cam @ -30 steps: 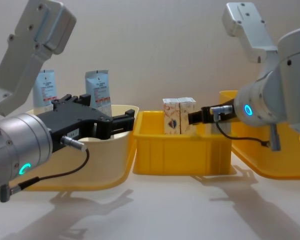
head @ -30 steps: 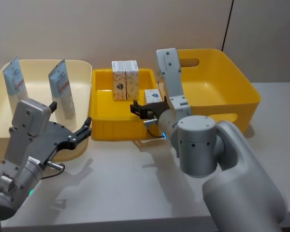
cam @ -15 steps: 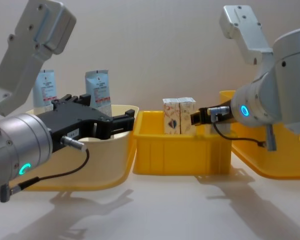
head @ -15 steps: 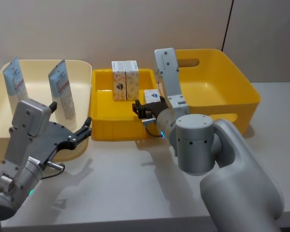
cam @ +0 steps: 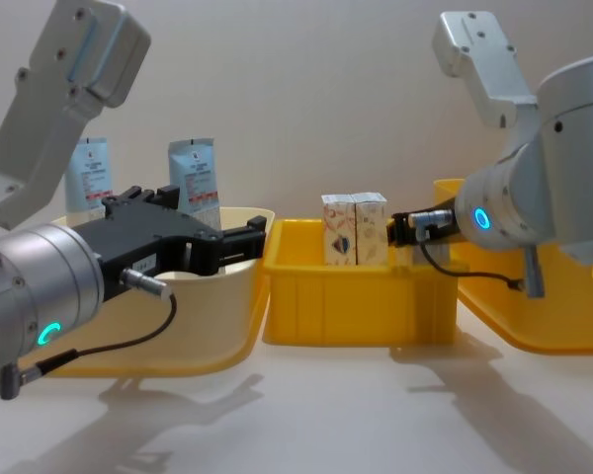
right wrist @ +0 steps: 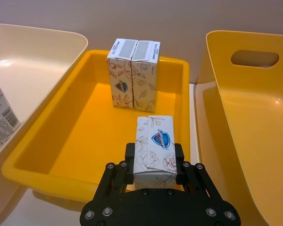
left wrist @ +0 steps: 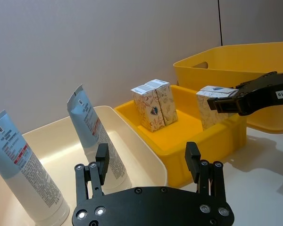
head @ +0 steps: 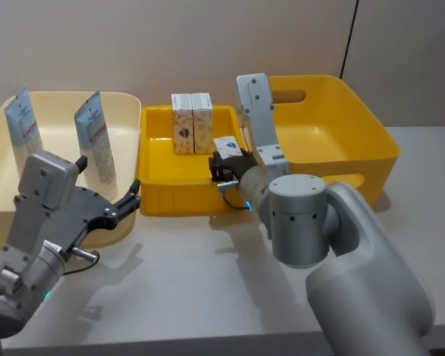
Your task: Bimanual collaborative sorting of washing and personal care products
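- Hovering nearest, over the surface [head: 178, 282] in front of the cream bin [head: 59, 96]: the left gripper [left wrist: 147, 162], jaws standing wide apart and holding nothing.
- Clamping a pale carton [right wrist: 154, 139] by its two opposite side faces: the right gripper [right wrist: 153, 157], reaching into the front right part of the small yellow bin [right wrist: 94, 127]; whether the carton's base is touching the bin floor cannot be told.
- Judging the held carton: it is likely handling as light, stiff paperboard that dents under a hard squeeze, so a moderate pinch across flat faces at mid-body is looking safest.
- Standing at the back wall of the same bin, touching side by side: two upright cartons [right wrist: 142, 80], well apart from the held one and likely wanting the same hold.
- Standing upright in the cream bin, apart from each other: two tubes [head: 95, 137], light blue and white with a red mark.
- Judging the tubes: they are likely behaving as soft, slick and tippy, so a hold across the flat faces low on the body is seeming firmer than one near the thin crimped top.
- Sitting farthest right: a large yellow bin [head: 334, 141].
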### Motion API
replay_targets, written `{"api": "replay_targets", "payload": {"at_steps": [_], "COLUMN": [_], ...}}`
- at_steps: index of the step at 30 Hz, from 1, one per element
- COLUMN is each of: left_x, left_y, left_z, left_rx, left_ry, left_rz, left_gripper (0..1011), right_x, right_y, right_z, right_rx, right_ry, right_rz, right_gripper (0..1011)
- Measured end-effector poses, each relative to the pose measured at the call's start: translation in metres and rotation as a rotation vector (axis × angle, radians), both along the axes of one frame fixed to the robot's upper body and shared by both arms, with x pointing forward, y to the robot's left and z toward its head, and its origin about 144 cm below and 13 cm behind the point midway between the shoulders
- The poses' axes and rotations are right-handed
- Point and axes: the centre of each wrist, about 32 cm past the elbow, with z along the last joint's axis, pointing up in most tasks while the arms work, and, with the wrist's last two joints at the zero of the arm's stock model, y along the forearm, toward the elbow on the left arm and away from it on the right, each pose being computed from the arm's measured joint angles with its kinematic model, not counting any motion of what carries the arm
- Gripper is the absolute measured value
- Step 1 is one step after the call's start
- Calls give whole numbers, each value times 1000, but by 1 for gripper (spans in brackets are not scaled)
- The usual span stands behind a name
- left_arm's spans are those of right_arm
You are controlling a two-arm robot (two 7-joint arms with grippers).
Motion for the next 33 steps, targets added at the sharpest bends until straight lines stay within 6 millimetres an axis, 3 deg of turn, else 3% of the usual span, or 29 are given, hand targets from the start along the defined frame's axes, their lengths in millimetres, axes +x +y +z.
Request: {"api": "replay_targets", "payload": {"at_steps": [24, 33], "left_x": [0, 0], "left_y": [0, 0], "left_z": [0, 0], "left_rx": [0, 0], "left_ry": [0, 0], "left_rz": [0, 0], "left_gripper": [1003, 1003], "right_x": [1, 5], "right_y": [1, 2], "right_z": [1, 11], "right_rx": [2, 11], "right_ry": [-4, -70], "right_rz": [5, 34], "right_gripper": [446, 448]}}
